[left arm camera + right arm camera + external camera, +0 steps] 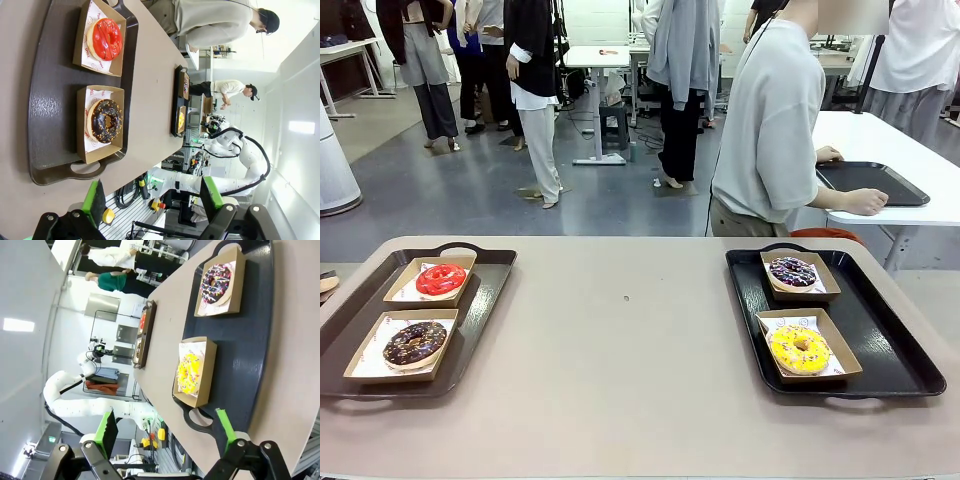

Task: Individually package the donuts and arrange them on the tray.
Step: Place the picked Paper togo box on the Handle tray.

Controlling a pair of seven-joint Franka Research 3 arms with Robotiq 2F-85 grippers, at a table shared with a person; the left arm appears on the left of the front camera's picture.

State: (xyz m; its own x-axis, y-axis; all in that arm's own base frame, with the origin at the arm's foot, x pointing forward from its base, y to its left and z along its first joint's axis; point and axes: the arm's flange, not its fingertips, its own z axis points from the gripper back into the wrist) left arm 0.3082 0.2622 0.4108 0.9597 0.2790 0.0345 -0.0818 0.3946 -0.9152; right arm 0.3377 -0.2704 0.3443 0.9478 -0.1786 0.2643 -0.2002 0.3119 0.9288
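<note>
The left gripper (150,200) hangs wide open and empty off the near end of the dark tray (50,115), where the glossy red donut (104,39) and the sprinkled chocolate donut (105,120) each sit in an open kraft-card box lined with printed paper. The right gripper (167,432) is likewise spread and holding nothing, just short of the black tray (250,340) carrying the bright yellow donut (188,373) nearer its fingers and the purple donut (216,281) beyond, both boxed. Both grippers' bases are cut off by the bottom edge, and the paper's print is too small to read.
</note>
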